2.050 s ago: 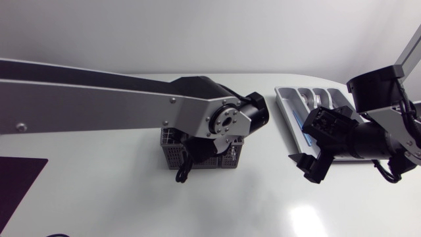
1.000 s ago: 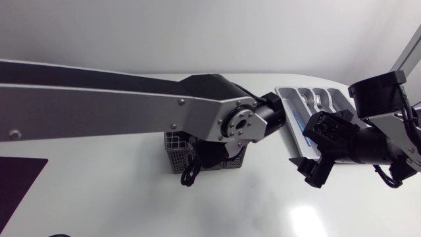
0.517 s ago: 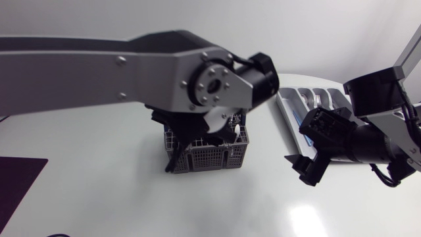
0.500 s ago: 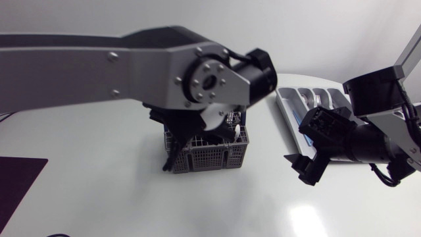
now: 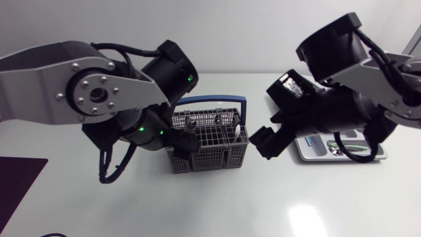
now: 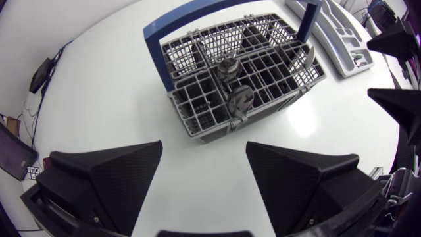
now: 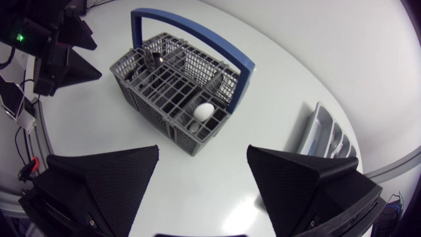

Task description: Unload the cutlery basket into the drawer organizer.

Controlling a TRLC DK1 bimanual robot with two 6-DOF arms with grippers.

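- Grey plastic cutlery basket [image 5: 209,141], blue-handled, is shown uncovered now that the left arm has been drawn back to its left.
- Metal spoons [image 6: 231,68] and a white utensil [image 7: 204,110] are seen standing in its cells.
- Left gripper [image 6: 204,150] is held wide apart and empty, just short of the basket.
- Right gripper [image 7: 202,153], swung in from the drawer organizer [image 7: 327,135] to the basket's right, is likewise spread and empty.
- Some utensils already lie in the drawer organizer; a pick appears to be lined up.
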